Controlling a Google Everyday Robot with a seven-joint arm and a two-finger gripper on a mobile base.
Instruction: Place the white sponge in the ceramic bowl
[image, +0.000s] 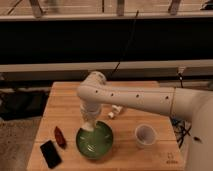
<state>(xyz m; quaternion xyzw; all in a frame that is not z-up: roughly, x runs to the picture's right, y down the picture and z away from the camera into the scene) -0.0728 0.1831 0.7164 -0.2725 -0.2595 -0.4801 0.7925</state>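
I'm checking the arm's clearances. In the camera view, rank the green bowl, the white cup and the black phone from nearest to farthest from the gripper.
The gripper hangs over the bowl's back rim.
1. Green bowl: directly beneath the gripper.
2. White cup: off to the image right of the bowl.
3. Black phone: at the table's front corner, image left, about as far as the cup; too close to call.

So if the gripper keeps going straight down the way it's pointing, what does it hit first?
Most likely the ceramic bowl. The gripper points down over the bowl's back rim, so it would probably meet the rim or the inside, though depth is hard to judge from this view.
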